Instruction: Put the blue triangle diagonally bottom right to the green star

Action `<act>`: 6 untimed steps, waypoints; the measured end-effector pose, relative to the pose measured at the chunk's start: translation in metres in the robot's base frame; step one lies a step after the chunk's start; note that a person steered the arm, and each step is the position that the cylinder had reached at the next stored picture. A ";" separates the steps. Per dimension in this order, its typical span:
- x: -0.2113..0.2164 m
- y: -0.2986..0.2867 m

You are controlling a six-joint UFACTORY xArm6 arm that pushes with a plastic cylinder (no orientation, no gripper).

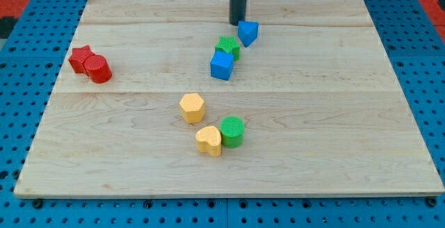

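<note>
My tip (pixel 238 23) rests on the pale wooden board (pixel 348 117), just beside the small blue triangle block (pixel 248 32), toward the view's upper left of it. The rod has no jaws and holds nothing. That triangle sits just upper right of the green star block (pixel 227 46), and the blue cube (pixel 222 66) touches the star's lower edge.

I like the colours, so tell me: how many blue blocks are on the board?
2. A blue triangle sits near the view's top, just right of my tip. A blue cube lies below it, touching the green star. None looks hidden.
</note>
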State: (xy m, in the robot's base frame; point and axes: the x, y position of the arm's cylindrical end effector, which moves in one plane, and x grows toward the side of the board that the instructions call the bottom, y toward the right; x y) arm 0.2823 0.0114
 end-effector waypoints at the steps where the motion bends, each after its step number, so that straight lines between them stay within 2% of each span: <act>1: 0.029 -0.005; 2: 0.007 -0.025; 3: 0.017 -0.032; 4: -0.006 -0.007; 5: 0.008 0.039; 6: 0.063 0.043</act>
